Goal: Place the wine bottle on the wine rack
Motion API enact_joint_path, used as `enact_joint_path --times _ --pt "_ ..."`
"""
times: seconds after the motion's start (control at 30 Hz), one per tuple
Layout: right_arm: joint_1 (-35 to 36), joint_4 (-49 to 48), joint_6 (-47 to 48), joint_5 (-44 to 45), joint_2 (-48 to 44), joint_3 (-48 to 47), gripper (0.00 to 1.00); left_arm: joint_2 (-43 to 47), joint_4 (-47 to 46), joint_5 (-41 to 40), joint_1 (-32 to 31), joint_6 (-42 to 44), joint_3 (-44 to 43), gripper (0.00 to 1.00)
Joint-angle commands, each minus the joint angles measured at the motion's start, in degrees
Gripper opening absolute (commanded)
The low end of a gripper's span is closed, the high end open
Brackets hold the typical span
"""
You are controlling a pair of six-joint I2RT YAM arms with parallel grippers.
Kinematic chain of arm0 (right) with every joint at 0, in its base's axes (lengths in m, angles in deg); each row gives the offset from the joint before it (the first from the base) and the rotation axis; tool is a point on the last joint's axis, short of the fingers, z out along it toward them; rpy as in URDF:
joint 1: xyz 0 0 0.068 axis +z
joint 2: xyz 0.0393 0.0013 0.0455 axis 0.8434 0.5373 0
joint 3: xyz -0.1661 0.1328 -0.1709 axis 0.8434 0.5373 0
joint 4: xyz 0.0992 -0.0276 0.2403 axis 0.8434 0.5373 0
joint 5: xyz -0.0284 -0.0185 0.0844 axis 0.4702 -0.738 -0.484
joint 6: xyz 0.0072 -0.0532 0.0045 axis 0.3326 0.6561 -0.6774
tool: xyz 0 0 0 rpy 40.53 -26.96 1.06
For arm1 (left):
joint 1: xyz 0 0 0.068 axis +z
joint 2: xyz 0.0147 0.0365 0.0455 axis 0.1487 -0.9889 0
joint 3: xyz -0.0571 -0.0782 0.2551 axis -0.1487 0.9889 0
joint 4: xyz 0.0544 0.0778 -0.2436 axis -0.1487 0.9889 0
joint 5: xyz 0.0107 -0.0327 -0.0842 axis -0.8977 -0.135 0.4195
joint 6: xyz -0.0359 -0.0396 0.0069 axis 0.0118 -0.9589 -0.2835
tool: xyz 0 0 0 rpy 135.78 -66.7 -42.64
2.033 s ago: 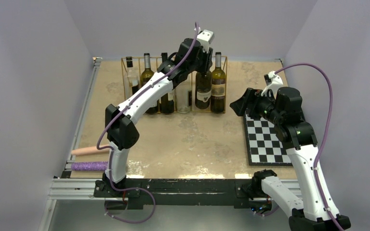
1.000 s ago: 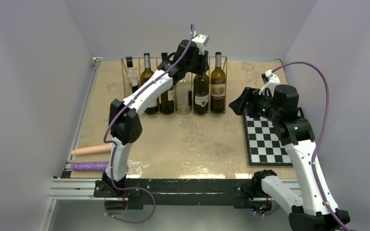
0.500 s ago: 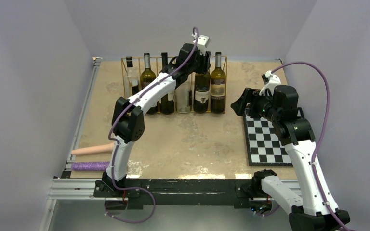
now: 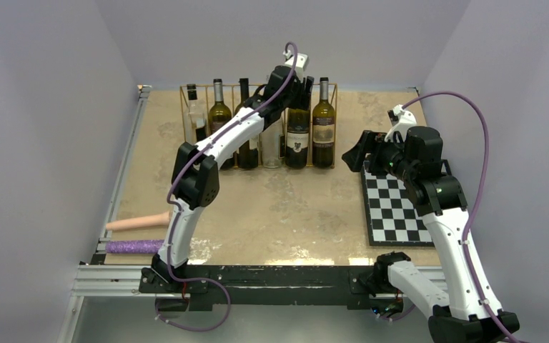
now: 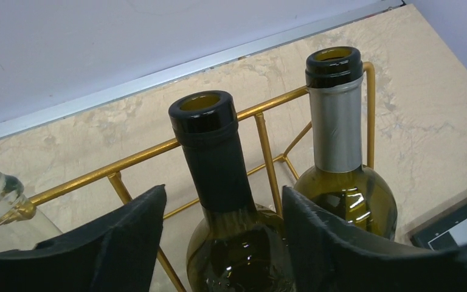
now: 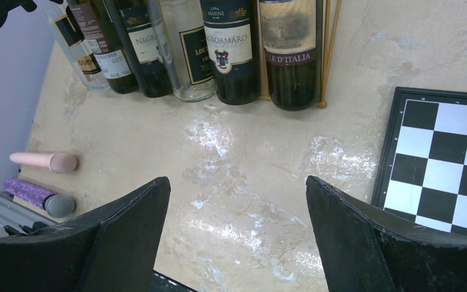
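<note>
The wine bottle (image 4: 298, 141), dark with a black-capped neck (image 5: 214, 149), stands upright in the gold wire wine rack (image 5: 140, 159) at the back of the table, in the second slot from the right. My left gripper (image 5: 222, 210) is open and straddles the bottle's neck, with a gap on each side. From above, the left gripper (image 4: 297, 78) sits over the rack (image 4: 184, 107). My right gripper (image 4: 354, 153) hangs open and empty above the table, left of the checkerboard. The right wrist view shows the bottle's label (image 6: 230, 45) and bare table between the fingers (image 6: 131, 228).
Other bottles fill the rack: a green one with a silver capsule (image 5: 339, 140) on the right end, a clear one (image 4: 272, 146), and darker ones further left (image 4: 219, 121). A checkerboard (image 4: 397, 207) lies on the right. A pink cylinder (image 4: 137, 222) and a purple one (image 4: 132, 246) lie near the front left.
The left gripper lowered the bottle into the rack slot, then opened its jaws off the neck. The left arm stretched further back. The right arm barely moved.
</note>
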Motion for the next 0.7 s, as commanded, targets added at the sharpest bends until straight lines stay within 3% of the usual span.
enact_joint_path --times 0.0,0.13,0.37,0.5,0.67 --pt "-0.1 -1.0 0.8 1.4 -0.2 -1.4 0.88 5.1 -1.7 -0.5 -0.1 -0.9 -0.5 0.80" --pt "-0.1 -0.7 1.0 3.7 -0.2 -2.3 0.95 8.3 -1.9 1.1 -0.1 -0.8 0.7 0.99" --pt "-0.1 1.7 2.0 11.9 0.3 -6.8 0.99 18.7 1.4 -0.7 -0.1 -1.0 5.0 0.99" --pt "-0.1 0.9 -0.1 20.6 1.4 -8.3 0.99 26.2 2.9 -5.5 0.0 0.5 14.4 0.99" --pt "-0.1 -1.8 -2.6 24.8 2.4 -8.9 0.99 35.9 6.3 -9.7 0.2 1.2 26.6 0.99"
